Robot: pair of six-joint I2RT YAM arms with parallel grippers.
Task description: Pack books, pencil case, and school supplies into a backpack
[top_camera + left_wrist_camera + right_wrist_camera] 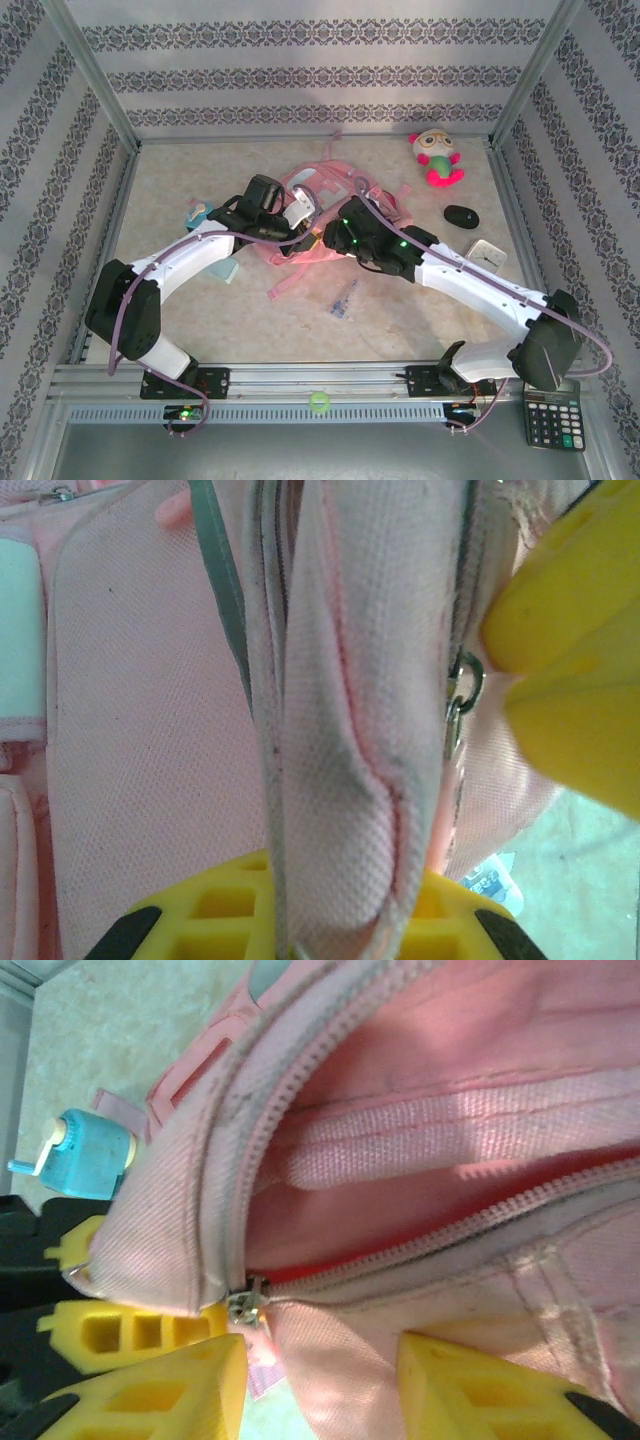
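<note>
Backpack (310, 185): pink, lying mid-table (250, 320), its main zipper gaping.
Left gripper (410, 770): clenched on a fold of backpack fabric.
Right gripper (320, 1360): jaws parted astride the fabric just below the zipper pull (243, 1305), with a gap beside one finger.
Clear packet (342, 298): just beside the backpack's near edge.
Teal-and-white piece (88, 1150): near the backpack's left side, apart from it.
Plush toy (436, 157): beyond the backpack's right side, well apart.
</note>
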